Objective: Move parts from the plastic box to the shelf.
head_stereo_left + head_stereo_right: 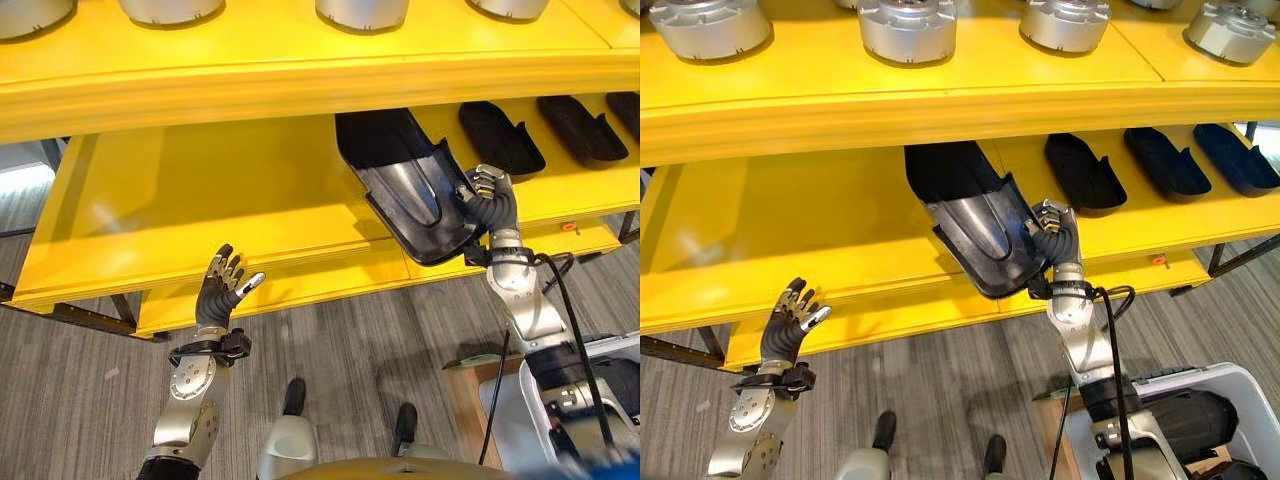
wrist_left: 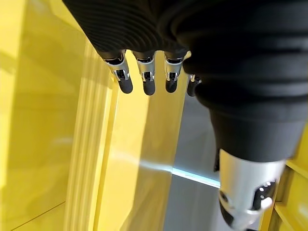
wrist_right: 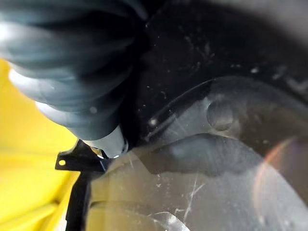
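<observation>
A large black part (image 1: 400,190) with a shiny silver inside is held tilted above the lower level of the yellow shelf (image 1: 200,200), its near end past the front edge. My right hand (image 1: 490,185) is curled round the part's right rim, and the part's dark shell (image 3: 216,144) shows right against it in the right wrist view. My left hand (image 1: 222,285) is raised in front of the shelf's front edge, far left of the part. Its fingers (image 2: 144,77) are straight and hold nothing. The plastic box (image 1: 1240,400) stands at the lower right with another black part (image 1: 1185,420) in it.
Three smaller black parts (image 1: 1085,170) (image 1: 1165,160) (image 1: 1235,155) lie in a row on the lower level, right of the big one. Several round silver parts (image 1: 908,28) stand on the top level. The left half of the lower level is bare yellow.
</observation>
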